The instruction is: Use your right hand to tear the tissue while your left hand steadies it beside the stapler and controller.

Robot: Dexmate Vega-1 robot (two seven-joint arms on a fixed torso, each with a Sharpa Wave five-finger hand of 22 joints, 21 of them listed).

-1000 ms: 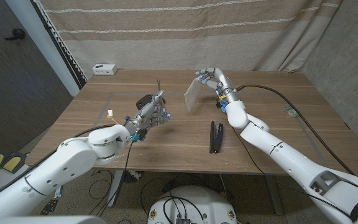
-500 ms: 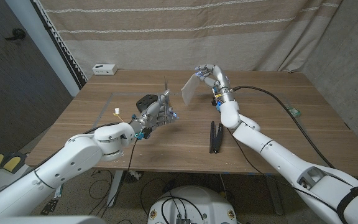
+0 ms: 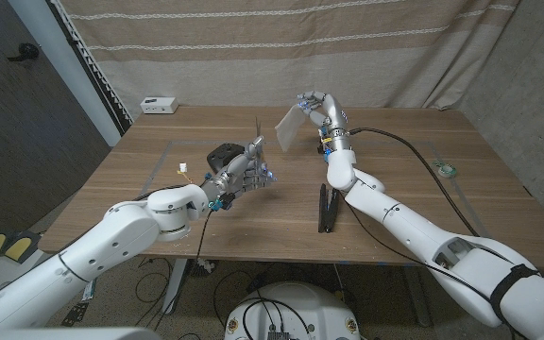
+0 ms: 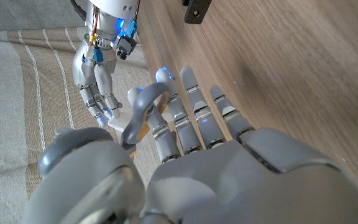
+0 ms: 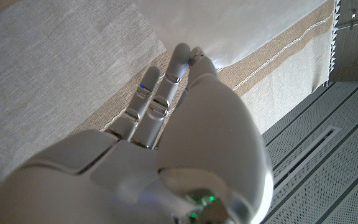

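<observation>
My right hand [image 3: 319, 111] is raised over the far middle of the table and holds a white tissue sheet [image 3: 289, 127], which hangs toward the left. The same sheet [image 5: 229, 25] shows past my right hand [image 5: 166, 155] in the right wrist view. My left hand [image 3: 246, 172] hovers over the table's middle left, thumb curled against a finger. It holds a pair of scissors, blades pointing up. In the left wrist view, the scissors' grey handles show at the thumb of my left hand [image 4: 216, 162]. The black stapler [image 3: 329, 208] lies between the arms near the front.
A dark grey object [image 3: 222, 151] sits just behind my left hand; I cannot tell what it is. A small white box [image 3: 159, 104] stands at the back left edge. A black cable [image 3: 404, 140] and a small round object [image 3: 445, 170] lie at the right.
My right hand has lifted the tissue sheet higher and farther toward the back. My left hand has drifted right toward the table's middle with the scissors.
</observation>
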